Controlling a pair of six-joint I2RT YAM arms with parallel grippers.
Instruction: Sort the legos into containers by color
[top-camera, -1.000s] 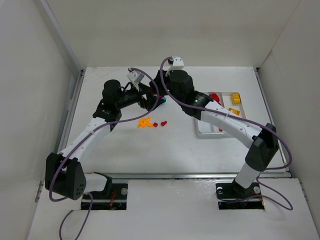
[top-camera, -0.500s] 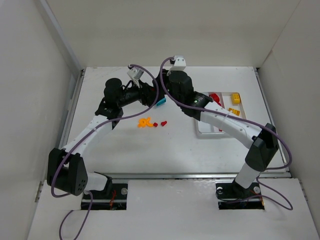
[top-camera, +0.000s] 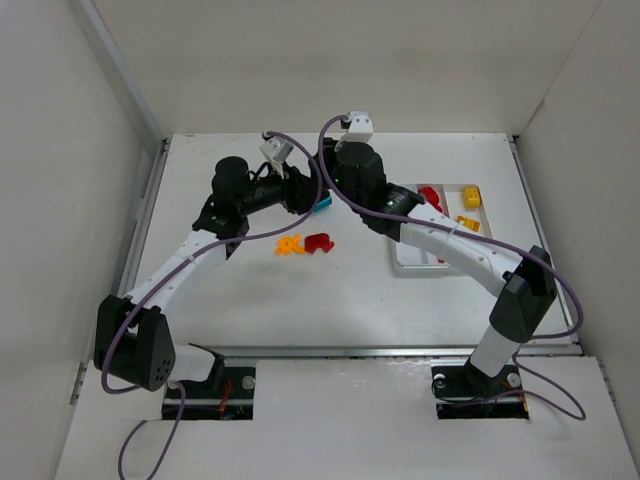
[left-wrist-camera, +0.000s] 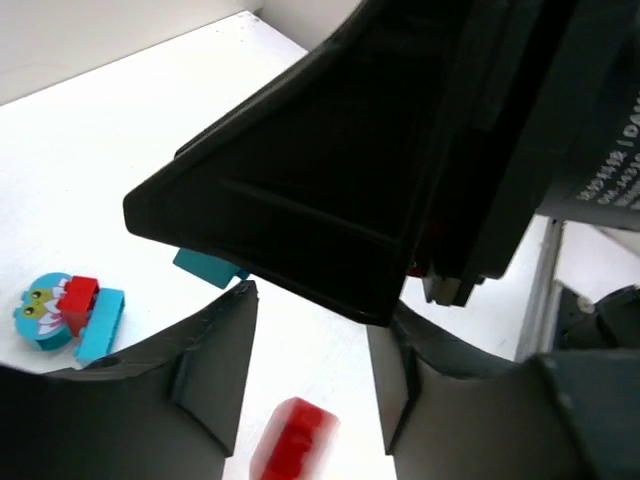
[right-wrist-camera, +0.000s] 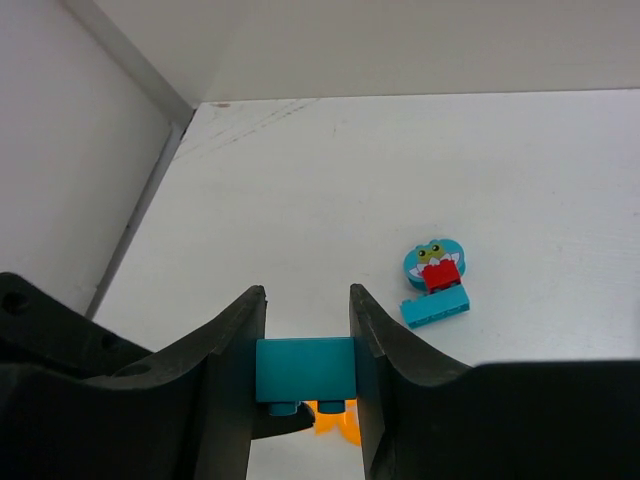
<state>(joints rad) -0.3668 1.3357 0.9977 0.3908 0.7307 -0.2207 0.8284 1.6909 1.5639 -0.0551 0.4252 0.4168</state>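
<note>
My right gripper is shut on a teal lego brick, held well above the table; from above the brick shows at the tips of this gripper. My left gripper faces it at close range and stands open, its fingers touching nothing. A red brick shows blurred between and below them. From above it is a red smear beside orange legos. The white tray at the right holds red and yellow pieces.
A round teal face piece with a red brick and a long teal brick lies on the table beyond the grippers. White walls enclose the table on three sides. The two arms cross closely at the table's back middle.
The left gripper's jaws have narrowed from wide open, and its arm has shifted slightly right. A red brick now shows blurred by the red pieces on the table. The right gripper's hold is unchanged.
</note>
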